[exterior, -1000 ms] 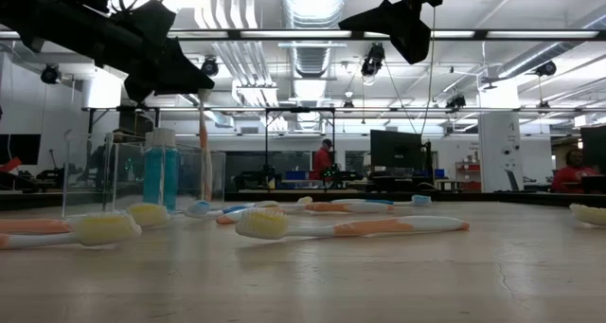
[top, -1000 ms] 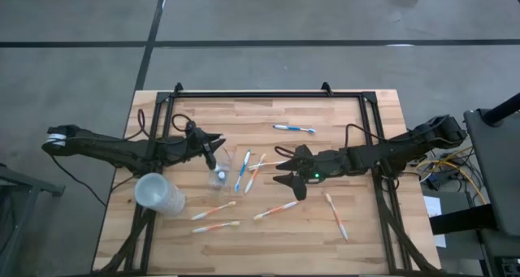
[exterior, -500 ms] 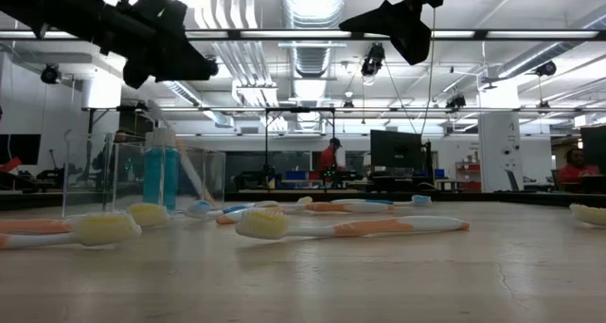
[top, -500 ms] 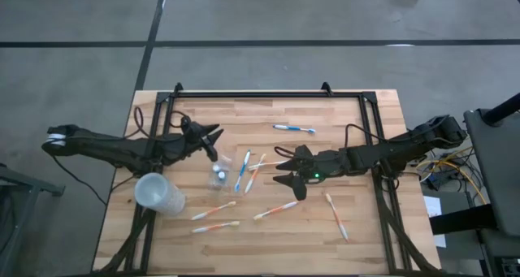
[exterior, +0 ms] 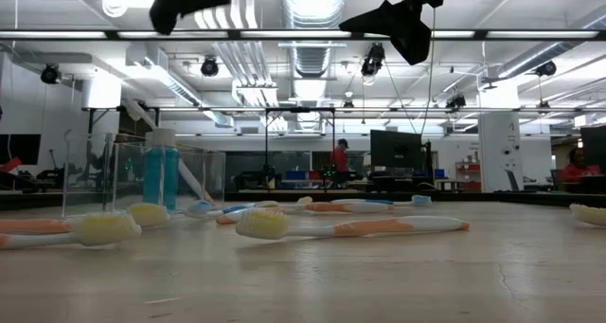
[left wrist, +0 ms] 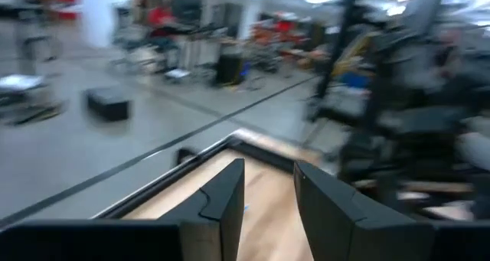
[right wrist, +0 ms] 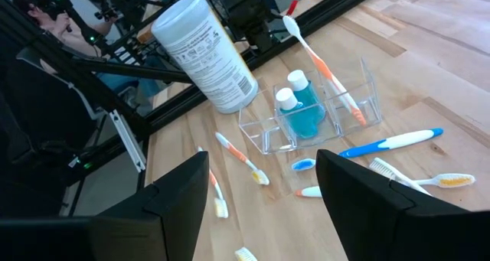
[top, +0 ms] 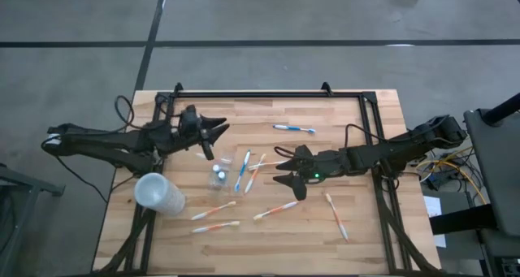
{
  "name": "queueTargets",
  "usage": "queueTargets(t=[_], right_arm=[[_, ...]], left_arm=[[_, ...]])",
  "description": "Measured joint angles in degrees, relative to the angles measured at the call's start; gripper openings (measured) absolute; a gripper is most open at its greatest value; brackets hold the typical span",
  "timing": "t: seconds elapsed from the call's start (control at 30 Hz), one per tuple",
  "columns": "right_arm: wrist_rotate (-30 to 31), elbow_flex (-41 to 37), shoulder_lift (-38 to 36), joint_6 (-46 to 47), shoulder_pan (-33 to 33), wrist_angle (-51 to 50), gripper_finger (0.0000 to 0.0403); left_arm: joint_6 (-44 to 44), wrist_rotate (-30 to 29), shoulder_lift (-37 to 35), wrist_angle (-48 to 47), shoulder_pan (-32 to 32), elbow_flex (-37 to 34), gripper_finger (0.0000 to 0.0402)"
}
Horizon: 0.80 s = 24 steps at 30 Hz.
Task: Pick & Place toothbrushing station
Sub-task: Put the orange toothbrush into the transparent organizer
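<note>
Left arm up, one brush standing in the holder

The left gripper (top: 218, 130) hangs parted and empty at eleven o'clock of the clear holder (right wrist: 318, 108); the right gripper (top: 282, 170), spread and empty (idle), hovers over loose toothbrushes (top: 244, 170) and could scatter them.
</note>
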Motion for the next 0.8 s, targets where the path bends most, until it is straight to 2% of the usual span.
queueTargets(t=[0.23,0.5,0.67,0.8], right_arm=[[0.02,0.0,0.0,1.26,0.0,0.04,0.0235],[-0.71,0.0,0.0,4.38,0.0,-0.3,0.0235],[-7.2,0.0,-0.09,11.28,0.0,-2.13,0.0235],[-13.55,0.0,-0.1,19.54,0.04,-8.16,0.0235]], left_arm=[[-0.76,8.31,2.77,-6.1,0.0,5.5,0.012],[-0.65,12.78,4.65,-9.6,0.0,6.52,0.012],[0.02,13.12,4.42,-9.4,0.0,6.5,0.012],[0.94,12.79,4.31,-9.38,0.0,6.46,0.012]])
